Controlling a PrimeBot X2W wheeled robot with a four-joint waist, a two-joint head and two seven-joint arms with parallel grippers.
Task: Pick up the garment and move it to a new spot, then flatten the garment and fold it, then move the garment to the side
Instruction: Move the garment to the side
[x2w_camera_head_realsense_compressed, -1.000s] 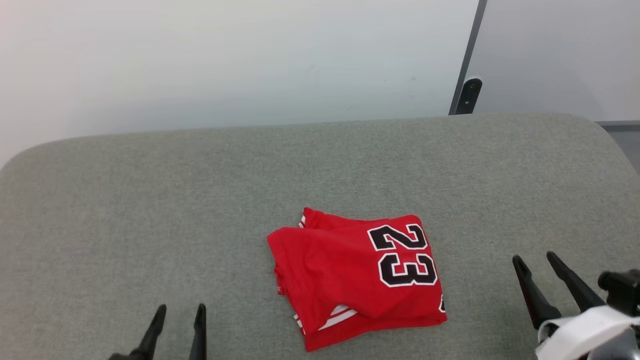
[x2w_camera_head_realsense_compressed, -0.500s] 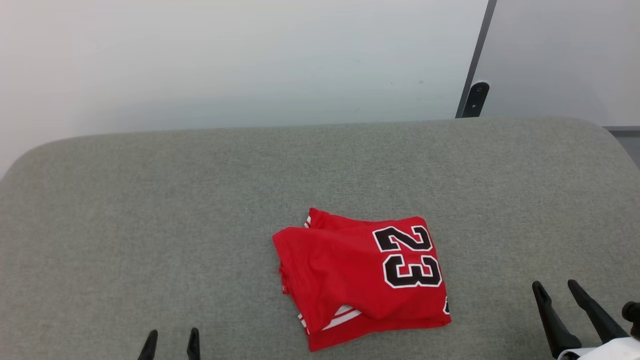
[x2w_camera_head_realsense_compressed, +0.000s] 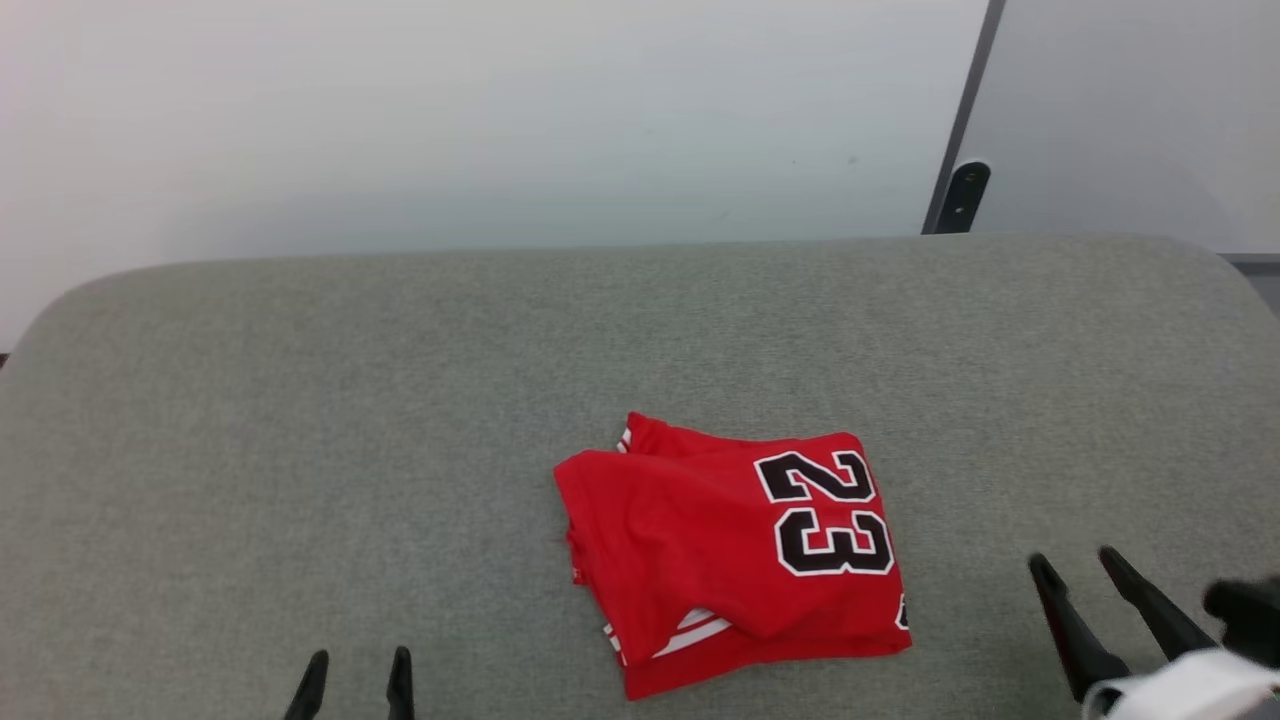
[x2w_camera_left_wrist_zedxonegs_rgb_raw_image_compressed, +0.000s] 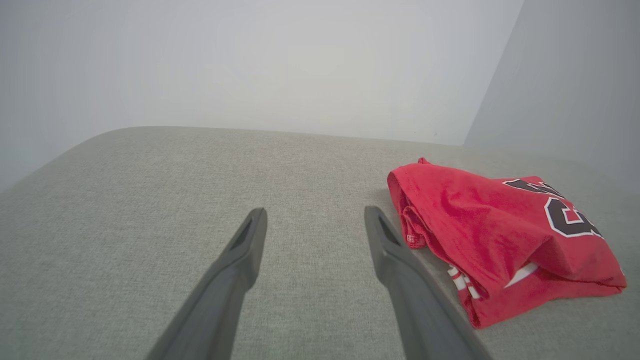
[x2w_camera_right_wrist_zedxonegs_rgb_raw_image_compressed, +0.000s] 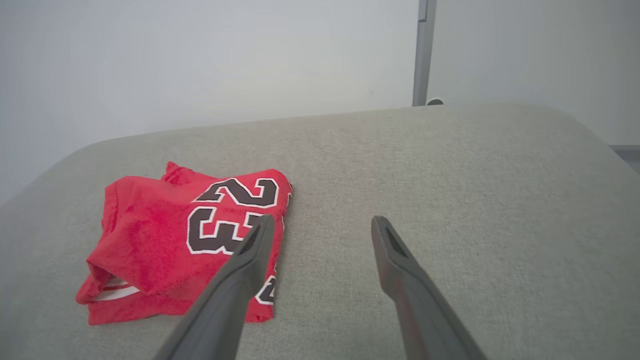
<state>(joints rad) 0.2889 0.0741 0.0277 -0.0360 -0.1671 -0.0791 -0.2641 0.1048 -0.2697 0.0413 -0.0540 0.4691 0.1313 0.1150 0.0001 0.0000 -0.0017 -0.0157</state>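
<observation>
One pale wall (x2w_camera_head_realsense_compressed: 450, 120) fills the back, split by one grey upright strip (x2w_camera_head_realsense_compressed: 968, 100) with a small dark fitting (x2w_camera_head_realsense_compressed: 962, 190) at its foot. What the fitting is cannot be made out.

One grey fabric-covered counter (x2w_camera_head_realsense_compressed: 300, 400) with rounded far corners runs off the frame on both sides and at the near edge.

One garment (x2w_camera_head_realsense_compressed: 690, 540), red and folded into a compact bundle, lies just right of the counter's centre, toward the near edge. It shows two black digits, "23". White stripes peek from the near fold. A further black mark at its right edge is cut by the fold and unreadable.

Two claws flank the garment, both wide and empty, neither touching it. The left claw (x2w_camera_head_realsense_compressed: 360, 655) is cut off at the frame's bottom, with only its fingertips showing. The right claw (x2w_camera_head_realsense_compressed: 1074, 556) has a blurred wrist.
</observation>
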